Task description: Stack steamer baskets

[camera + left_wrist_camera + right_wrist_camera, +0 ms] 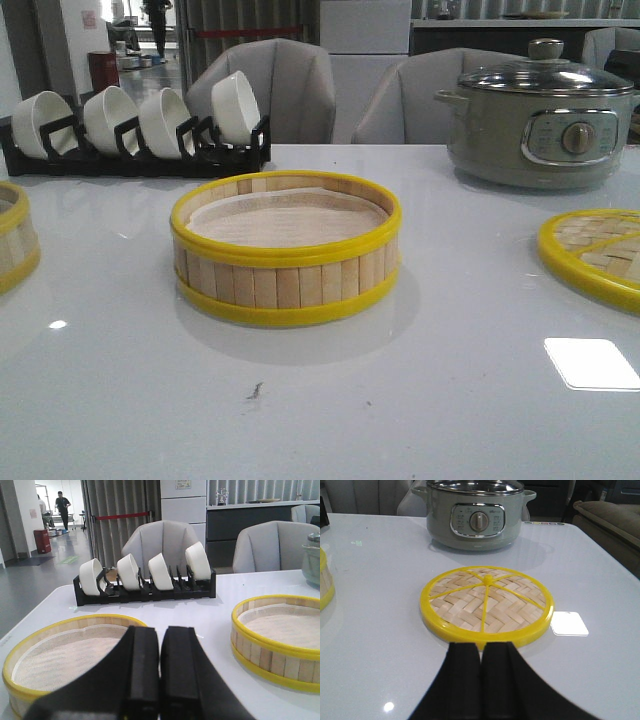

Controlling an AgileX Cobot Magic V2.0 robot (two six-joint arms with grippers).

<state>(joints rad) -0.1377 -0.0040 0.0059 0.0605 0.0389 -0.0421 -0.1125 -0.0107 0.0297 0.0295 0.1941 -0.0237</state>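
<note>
one steamer basket (286, 250) sits mid-bench, the second steamer basket (70, 655) at the far left, below the left gripper (160, 680) (jaws together, as on the right gripper (481, 680)). open wide first, then pinch its near wall squarely.

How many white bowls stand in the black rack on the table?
4. All stand on edge in a row in the black rack at the table's far left: first bowl, second bowl, third bowl, fourth bowl. None seems hidden.
</note>
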